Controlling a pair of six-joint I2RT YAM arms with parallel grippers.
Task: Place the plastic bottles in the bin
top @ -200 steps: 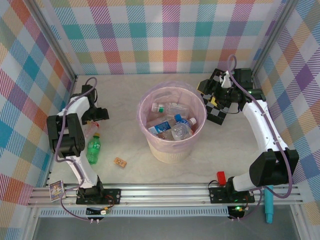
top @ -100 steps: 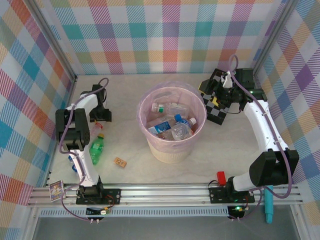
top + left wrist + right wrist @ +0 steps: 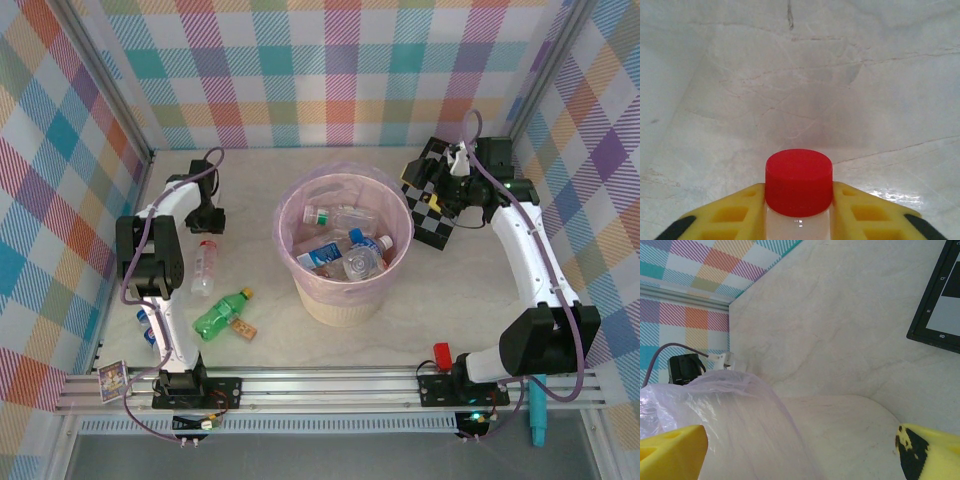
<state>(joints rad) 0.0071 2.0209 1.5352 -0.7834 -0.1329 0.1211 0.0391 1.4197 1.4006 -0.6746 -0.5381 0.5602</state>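
Observation:
A clear plastic bottle (image 3: 204, 268) with a red cap (image 3: 799, 180) lies on the table left of the bin. My left gripper (image 3: 208, 232) is shut on its neck just under the cap, yellow fingers (image 3: 735, 212) pressed against both sides. A green bottle (image 3: 218, 317) with a yellow cap lies nearer the front. The cream bin (image 3: 345, 290) with its pink bag (image 3: 715, 425) stands mid-table and holds several bottles (image 3: 345, 255). My right gripper (image 3: 447, 195) hangs open to the right of the bin, over the checkerboard, with nothing between its fingers (image 3: 670, 452).
A small brown block (image 3: 243, 328) lies beside the green bottle. A black-and-white checkerboard (image 3: 432, 215) sits at the back right. Blue-capped items (image 3: 146, 326) lie by the left wall behind the left arm. Plaid walls close in three sides.
My left gripper moved back and to the right and closed on the red-capped bottle. The green bottle rolled toward the front right, next to the brown block. The right arm barely moved.

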